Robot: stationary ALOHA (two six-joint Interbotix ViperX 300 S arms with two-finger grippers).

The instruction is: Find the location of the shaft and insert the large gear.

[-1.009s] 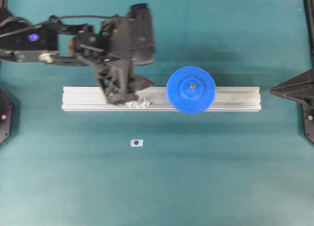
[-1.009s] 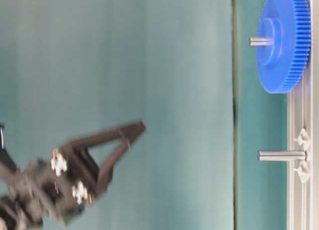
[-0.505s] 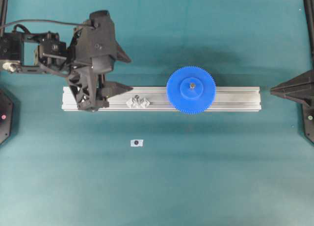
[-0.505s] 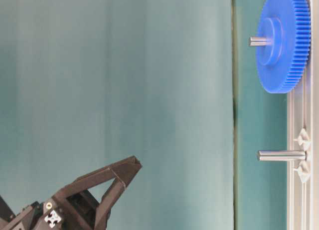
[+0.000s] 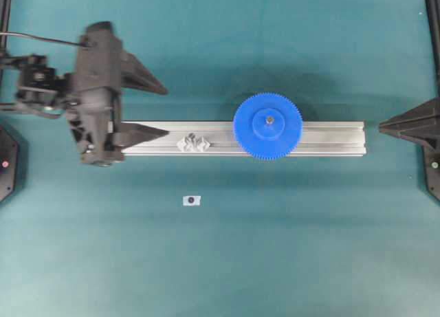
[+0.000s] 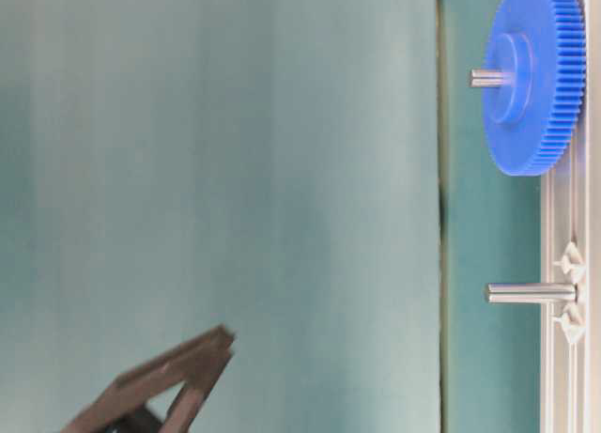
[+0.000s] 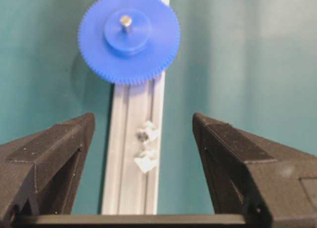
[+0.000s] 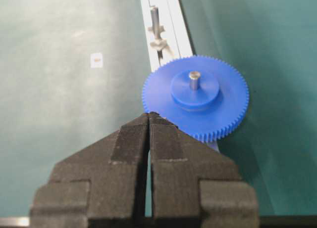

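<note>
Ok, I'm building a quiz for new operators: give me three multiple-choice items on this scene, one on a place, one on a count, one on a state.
1. Where does the large gear sit?
A. on the rail, over a peg
B. on the cloth beside the rail
C. in the left claw

2. How many upright pegs show on the rail, counting the bare shaft?
A. one
B. two
C. four

3. How does the right claw stand?
A. wide open
B. shut on the gear
C. shut, empty

Answers:
1 A, a peg tip pokes through its hub.
2 B, one through the gear, one bare in the table-level view.
3 C, its fingers meet short of the gear.
</note>
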